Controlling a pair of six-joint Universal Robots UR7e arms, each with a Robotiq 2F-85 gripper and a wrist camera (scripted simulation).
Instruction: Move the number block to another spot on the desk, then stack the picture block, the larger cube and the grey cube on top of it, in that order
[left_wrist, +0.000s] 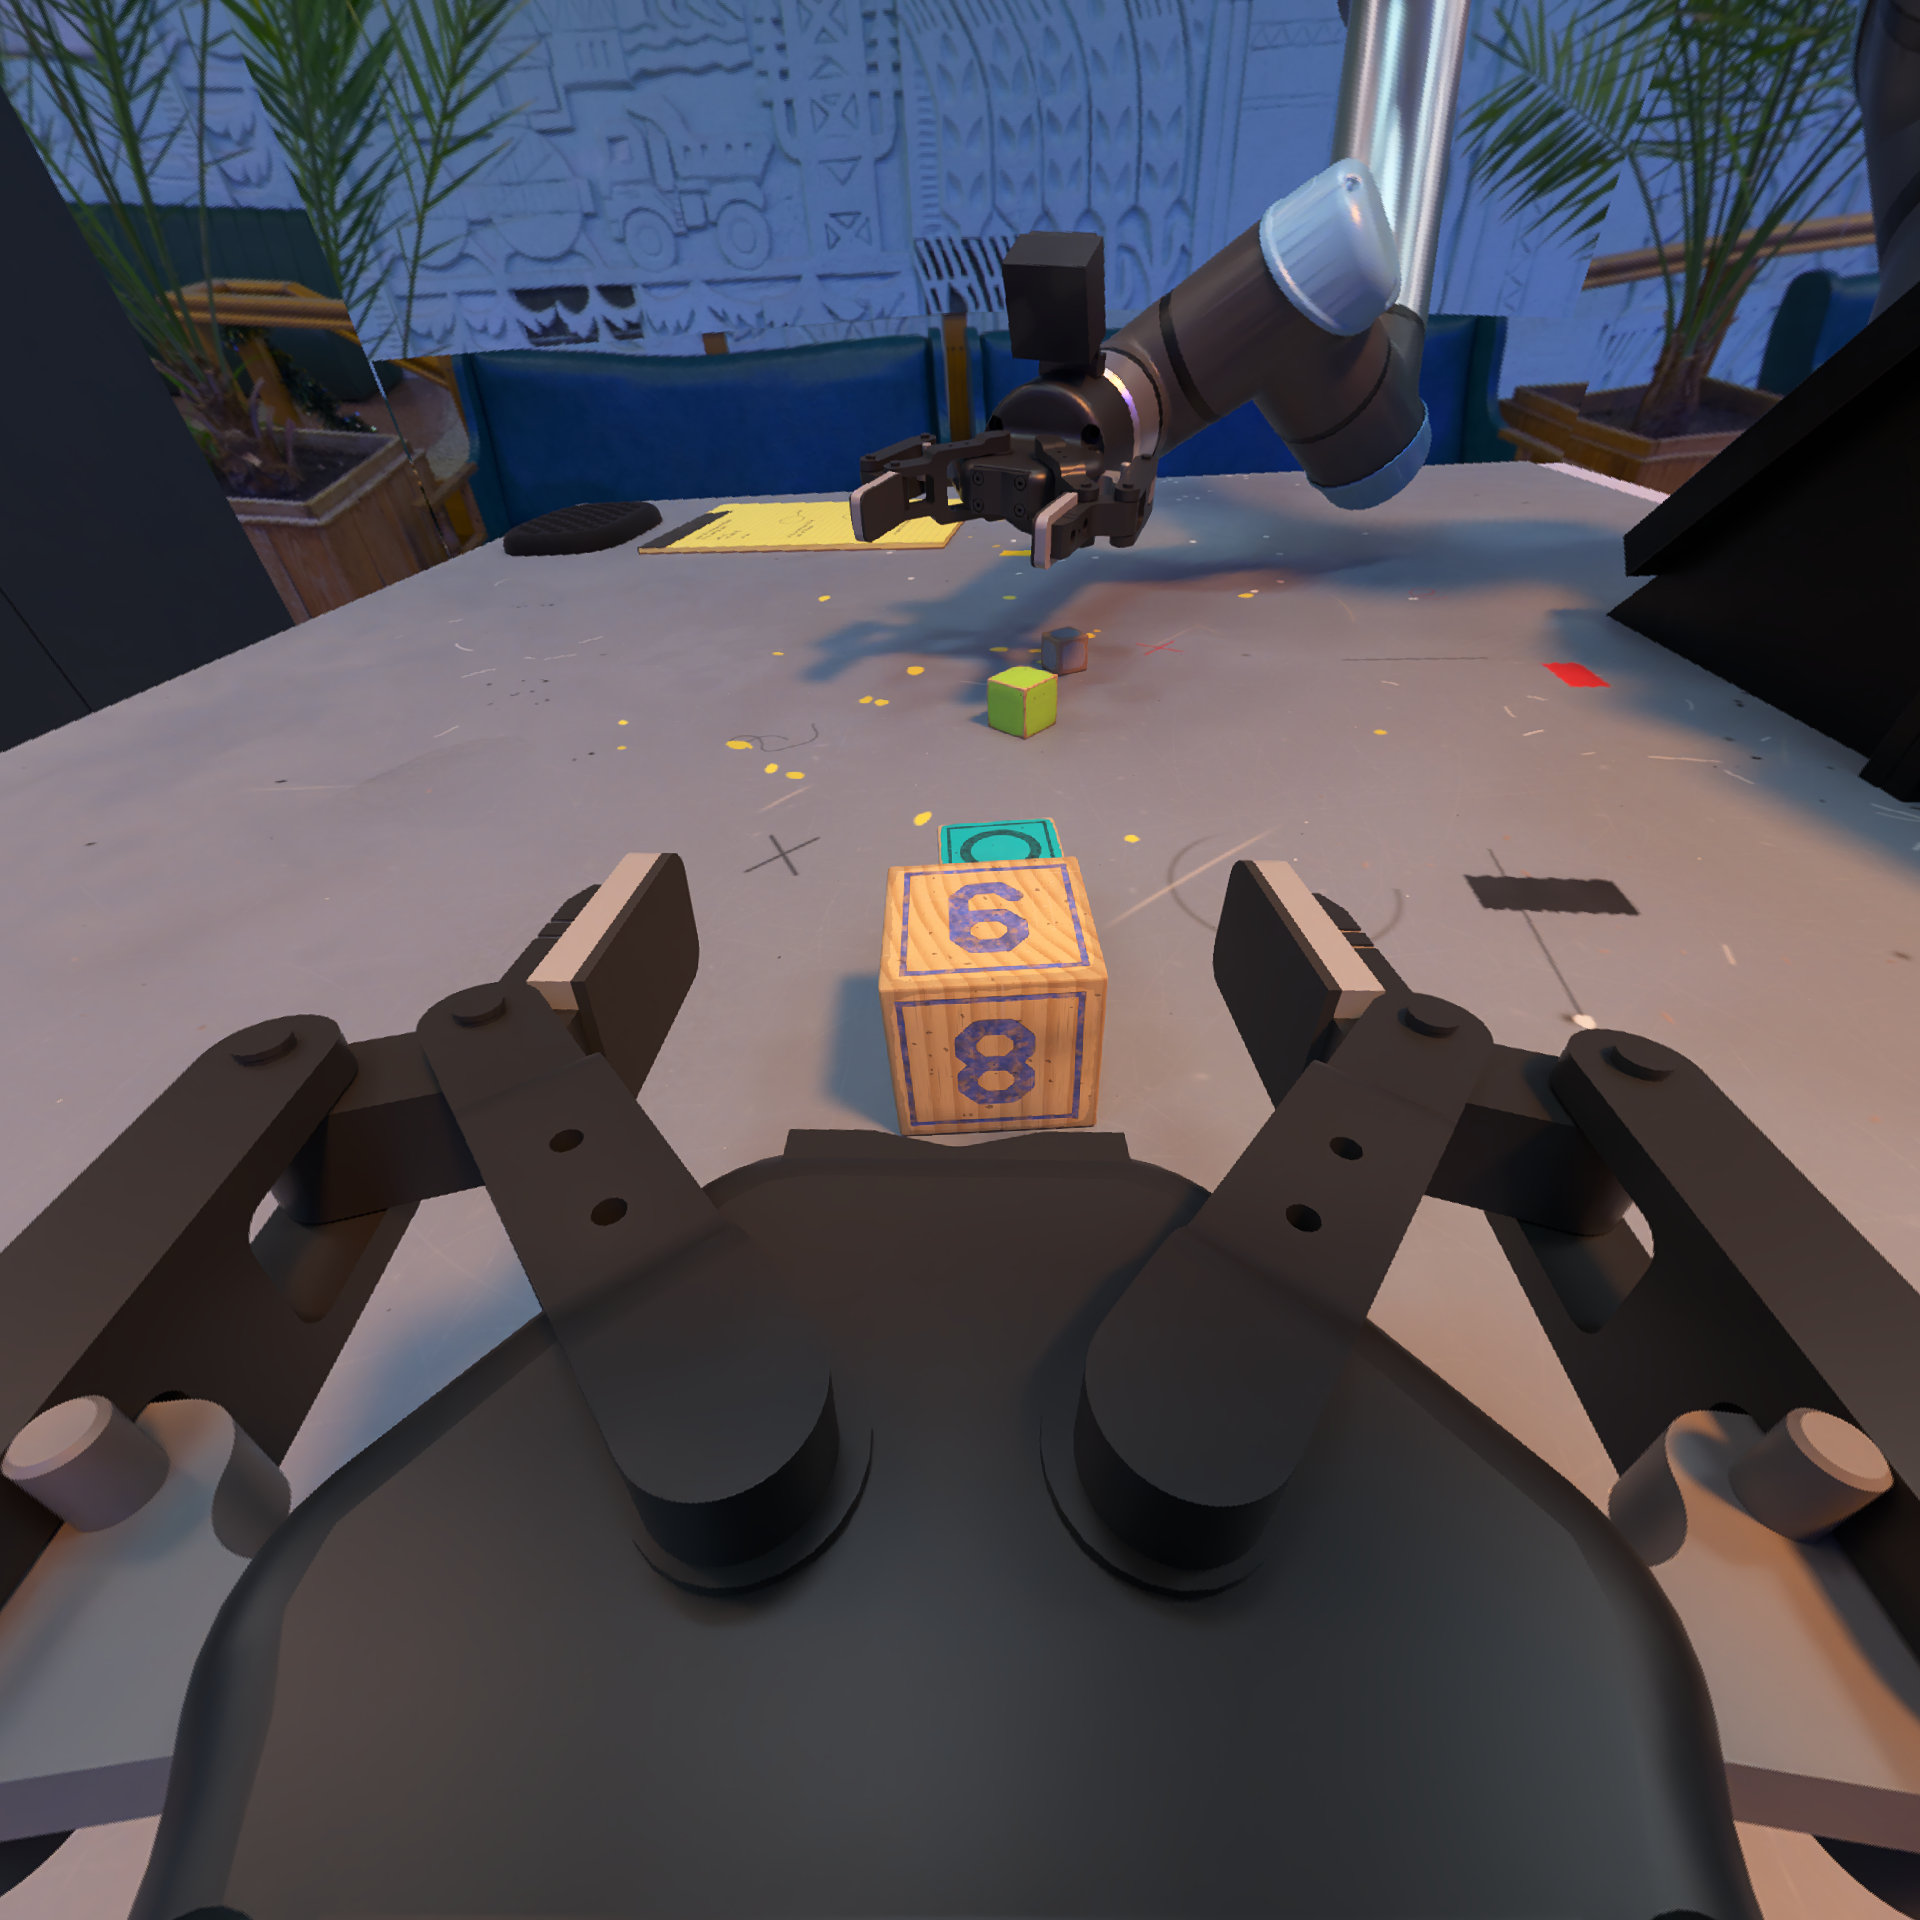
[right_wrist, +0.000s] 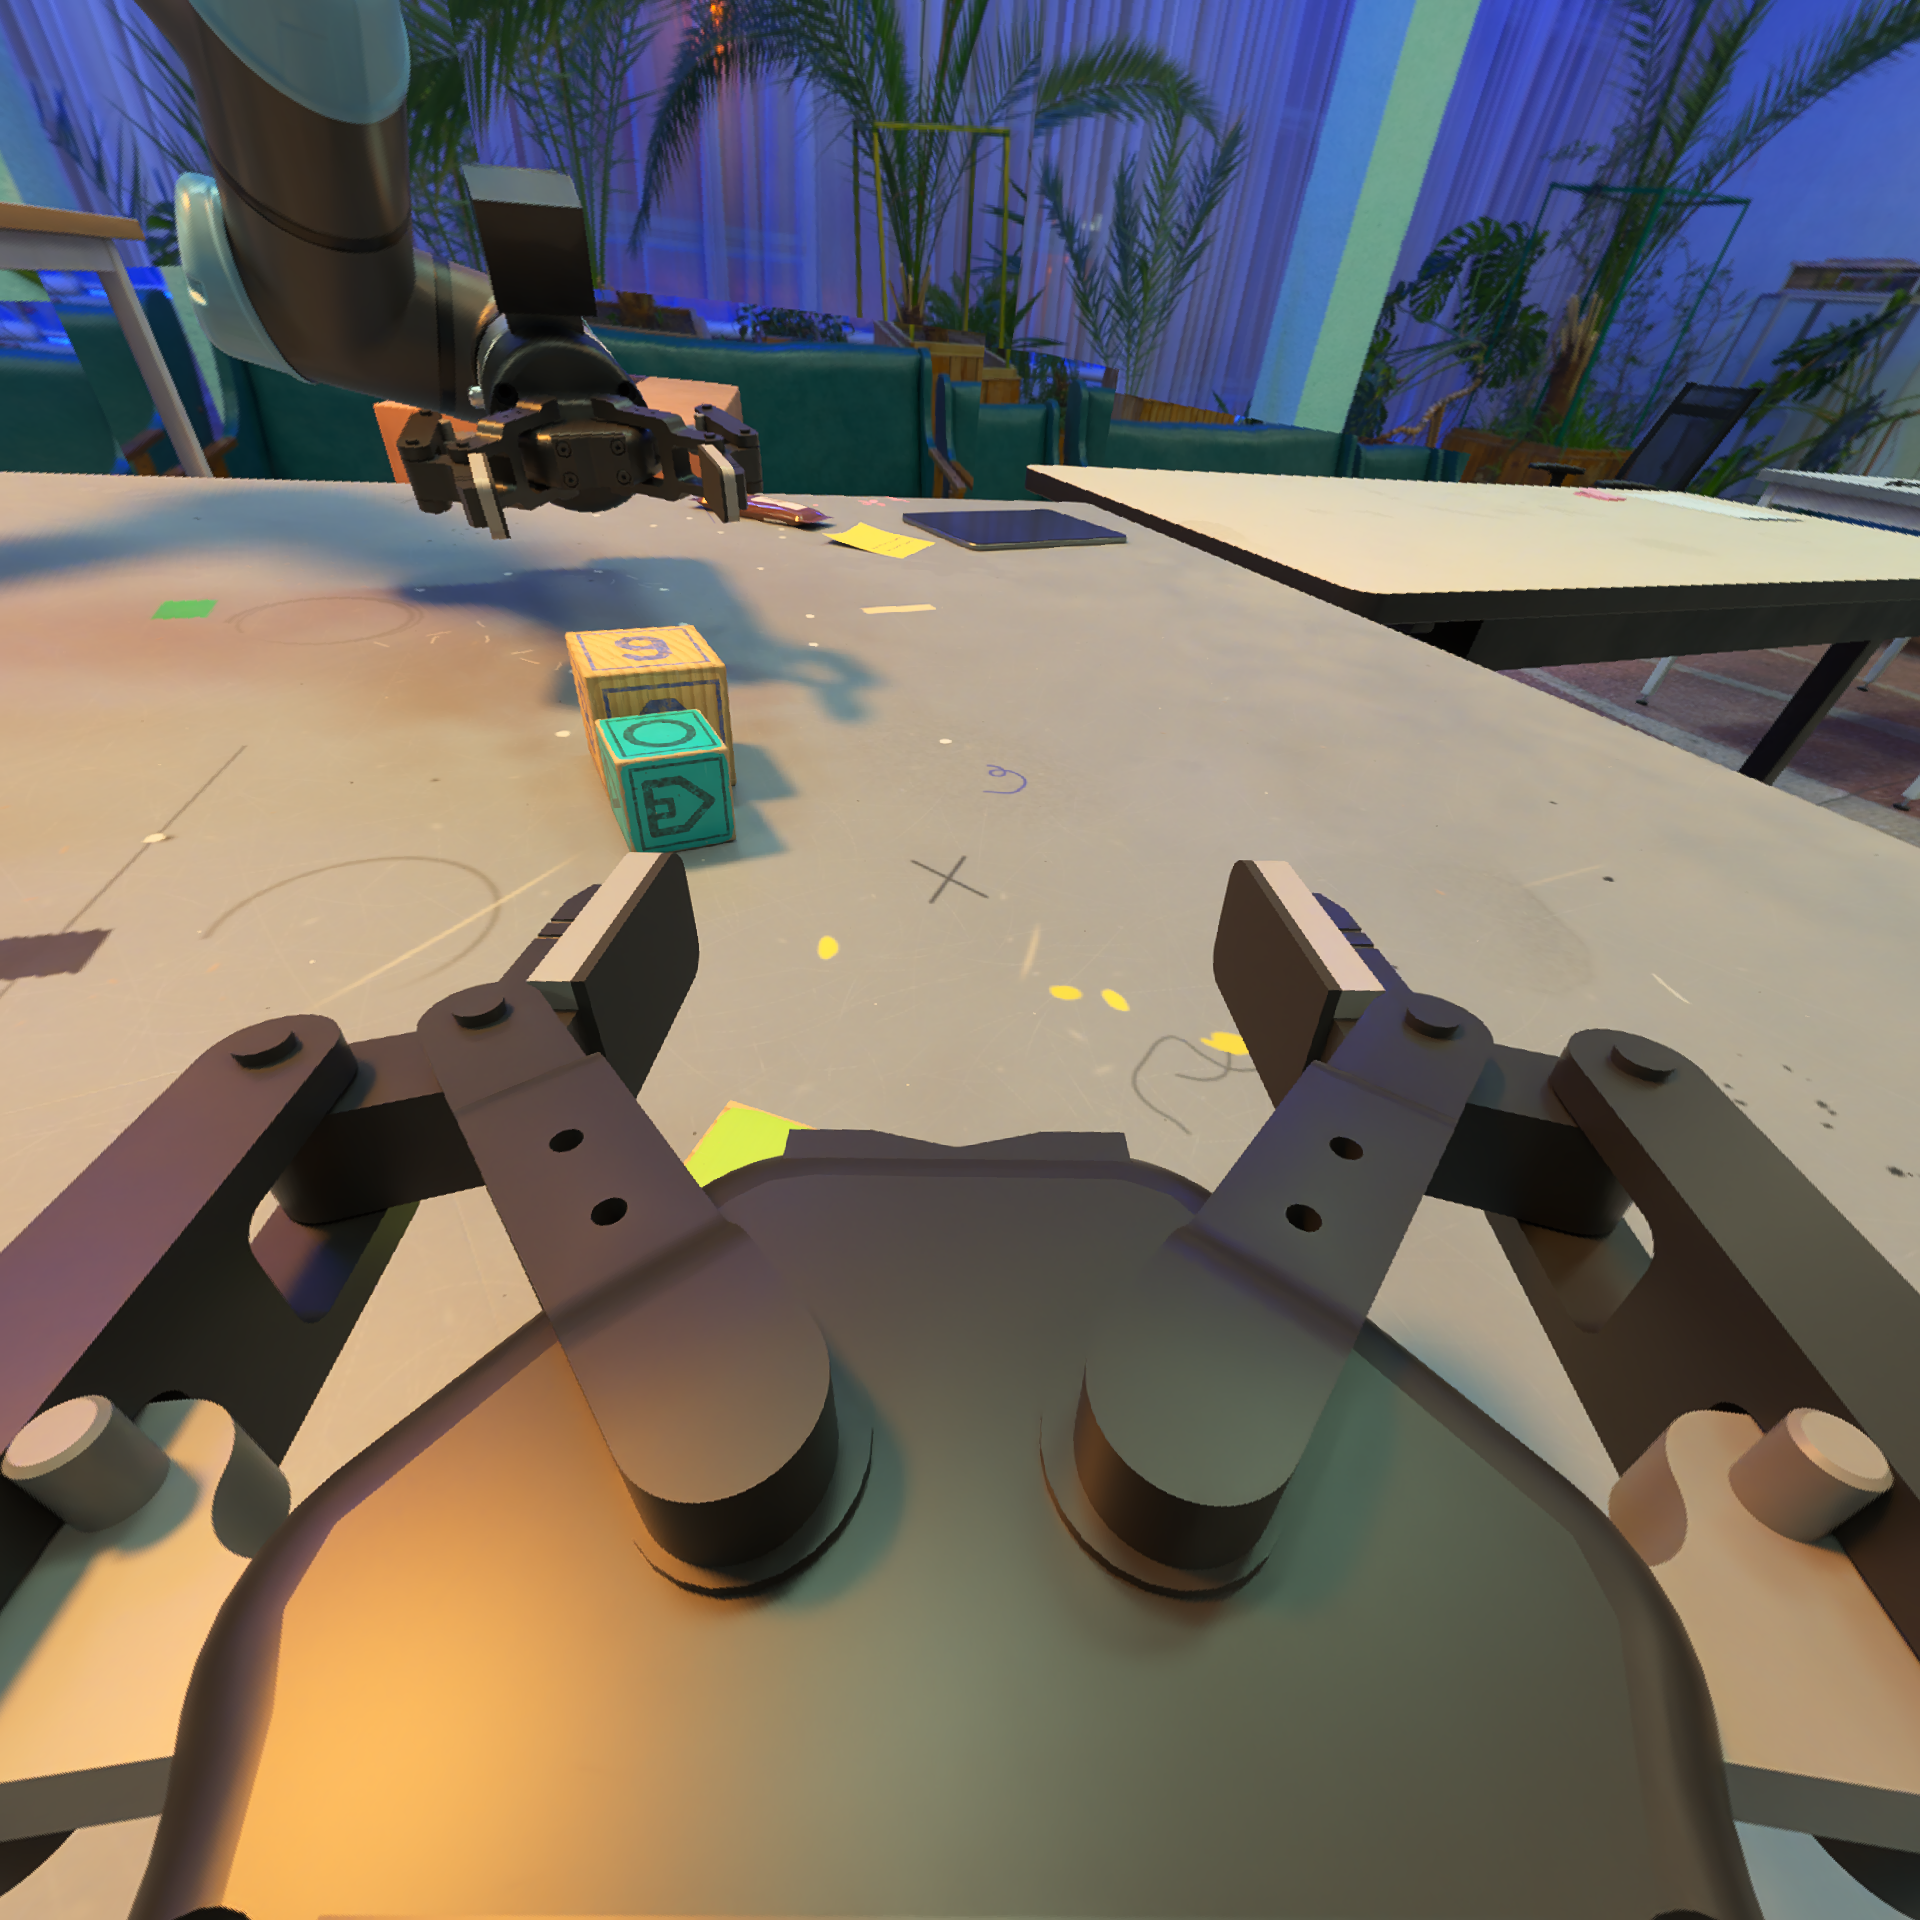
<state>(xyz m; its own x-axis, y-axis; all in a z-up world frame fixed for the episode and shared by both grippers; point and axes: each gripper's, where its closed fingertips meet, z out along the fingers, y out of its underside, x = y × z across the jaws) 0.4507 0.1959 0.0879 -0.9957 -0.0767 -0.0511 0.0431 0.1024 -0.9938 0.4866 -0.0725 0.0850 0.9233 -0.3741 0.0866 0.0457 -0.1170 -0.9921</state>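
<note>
I read left gripper jaws apart, empty | wooden number block on grey desk at its 12 | teal picture block touching behind | lime larger cube, small grey cube farther, 12 | right gripper spread, empty.

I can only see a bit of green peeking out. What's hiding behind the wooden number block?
Behind the number block sits the teal picture block. The left wrist view shows only its top; the right wrist view shows it whole, close against the number block.
</note>
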